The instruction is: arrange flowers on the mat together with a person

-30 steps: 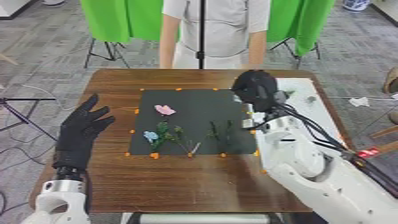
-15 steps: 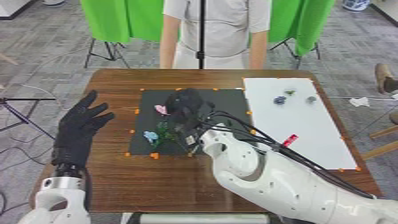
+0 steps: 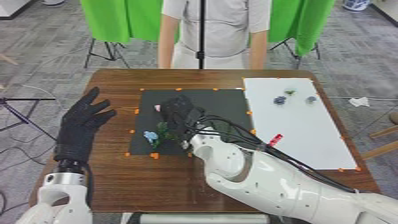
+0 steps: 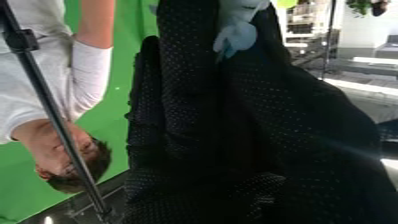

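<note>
Flowers [image 3: 150, 135] lay on the mat [image 3: 229, 107] left of the right robot hand [image 3: 180, 107], which pinched a pale bloom [image 4: 236, 37]; that and the blossoms [image 3: 280, 100] on the sheet [image 3: 302, 135] rightward seemingly needed placing.

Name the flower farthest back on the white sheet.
The greenish flower, in the middle; the bluish flower left of it and the greyish flower right of it both lie nearer.

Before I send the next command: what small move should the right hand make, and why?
Probably ease down and release: the right hand is over the dark mat, near the pink flower, with a pale flower between its fingers.
</note>
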Controlling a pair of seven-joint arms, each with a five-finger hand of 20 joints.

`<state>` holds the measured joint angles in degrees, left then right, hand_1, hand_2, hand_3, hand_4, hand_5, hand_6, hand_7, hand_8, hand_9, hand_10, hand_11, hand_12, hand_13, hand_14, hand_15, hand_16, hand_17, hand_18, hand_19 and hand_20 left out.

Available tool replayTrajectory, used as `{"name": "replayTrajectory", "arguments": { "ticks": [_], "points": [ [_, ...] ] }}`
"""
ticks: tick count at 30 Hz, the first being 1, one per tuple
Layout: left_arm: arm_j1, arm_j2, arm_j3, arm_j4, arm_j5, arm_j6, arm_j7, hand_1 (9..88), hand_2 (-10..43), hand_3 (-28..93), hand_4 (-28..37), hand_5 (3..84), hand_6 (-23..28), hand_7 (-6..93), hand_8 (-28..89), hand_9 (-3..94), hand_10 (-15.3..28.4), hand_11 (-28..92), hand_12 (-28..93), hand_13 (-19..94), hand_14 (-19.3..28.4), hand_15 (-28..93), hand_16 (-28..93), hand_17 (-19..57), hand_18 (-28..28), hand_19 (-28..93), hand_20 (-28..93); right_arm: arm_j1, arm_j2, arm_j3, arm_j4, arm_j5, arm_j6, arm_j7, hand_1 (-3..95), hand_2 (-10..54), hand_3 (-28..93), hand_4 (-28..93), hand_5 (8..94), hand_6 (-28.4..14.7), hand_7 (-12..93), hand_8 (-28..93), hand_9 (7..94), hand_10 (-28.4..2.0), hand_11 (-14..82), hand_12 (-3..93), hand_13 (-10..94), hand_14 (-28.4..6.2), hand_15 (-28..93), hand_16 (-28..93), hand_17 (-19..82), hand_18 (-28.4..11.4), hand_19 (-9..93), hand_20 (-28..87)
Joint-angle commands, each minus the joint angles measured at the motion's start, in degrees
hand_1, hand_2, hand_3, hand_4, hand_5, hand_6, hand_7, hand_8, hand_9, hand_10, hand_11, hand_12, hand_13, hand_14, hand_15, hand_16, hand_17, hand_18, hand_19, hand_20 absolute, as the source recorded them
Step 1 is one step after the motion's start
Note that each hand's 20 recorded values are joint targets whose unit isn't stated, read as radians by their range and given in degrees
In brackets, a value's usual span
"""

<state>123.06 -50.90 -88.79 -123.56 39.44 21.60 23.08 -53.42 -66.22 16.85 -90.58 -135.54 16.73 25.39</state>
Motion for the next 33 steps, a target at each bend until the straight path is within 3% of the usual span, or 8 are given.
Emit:
{"name": "replayTrajectory", "arguments": {
  "ticks": [1, 6, 18, 26, 33],
  "points": [
    [0.2, -0.21, 0.27, 0.43, -0.08, -0.52, -0.52, 25.9, 5.9, 79, -25.7, 36.7, 5.5, 12.0, -9, 37.5, 18.2, 25, 10, 29, 27.7, 56, -9, -6.1, 27.0, 54, 26, -0.29, -0.33, -0.67, 0.59, -4.97, -1.34, -0.5, 65.1, -9.5, 65, -28, 84.7, 4.0, 21, 2, 84.2, -8.1, 8.2, 31.8, 80, 0.2, 34, 38, 36, -7.1, 81, 14],
    [-0.15, 0.01, 0.49, 0.54, -0.12, -0.55, -0.39, 25.9, 6.0, 79, -25.7, 36.8, 5.6, 12.0, -9, 37.7, 18.4, 26, 9, 29, 27.7, 57, -10, -6.1, 27.0, 54, 26, -0.54, -0.23, -0.43, 0.97, -6.51, -2.83, -0.42, 63.4, -9.5, 65, -28, 84.8, 4.2, 19, 2, 84.4, -8.6, 7.9, 31.8, 79, -0.5, 37, 37, 36, -9.4, 73, 20],
    [-0.2, -0.01, 0.44, 0.55, -0.2, -0.55, -0.53, 25.9, 5.9, 79, -26.0, 36.9, 5.6, 12.4, -9, 38.0, 18.4, 27, 9, 30, 27.6, 59, -10, -6.0, 27.0, 55, 26, -1.27, -0.05, -0.22, 0.53, -8.38, -5.44, -0.11, 58.7, -9.5, 66, -28, 83.7, 4.6, 17, 1, 83.2, -9.3, 6.9, 31.0, 75, -2.9, 42, 34, 31, -12.9, 73, 24],
    [0.32, 0.09, 0.3, 0.37, -0.22, -0.41, -0.64, 25.8, 6.1, 79, -26.0, 37.0, 5.6, 12.6, -10, 38.0, 18.3, 28, 9, 30, 27.7, 60, -11, -6.0, 27.1, 55, 26, -1.34, -0.11, -0.05, 0.1, -7.95, -5.41, -0.01, 54.6, -9.5, 66, -28, 80.0, 4.7, 16, -1, 76.4, -10.9, 17.2, 22.5, 70, -5.8, 50, 27, 26, -16.0, 73, 27],
    [0.4, -0.38, 0.02, 0.33, 0.29, -0.96, -1.58, 25.9, 6.1, 79, -25.9, 37.1, 5.7, 12.6, -10, 38.0, 18.4, 28, 8, 30, 27.7, 60, -11, -6.0, 27.1, 55, 26, -0.5, -0.28, -0.88, -0.94, -8.9, -4.23, 0.13, 49.1, -9.5, 69, -28, 77.9, 4.4, 17, -1, 73.0, -12.1, 22.8, 16.1, 68, -8.4, 58, 19, 24, -19.4, 76, 33]
  ]
}}
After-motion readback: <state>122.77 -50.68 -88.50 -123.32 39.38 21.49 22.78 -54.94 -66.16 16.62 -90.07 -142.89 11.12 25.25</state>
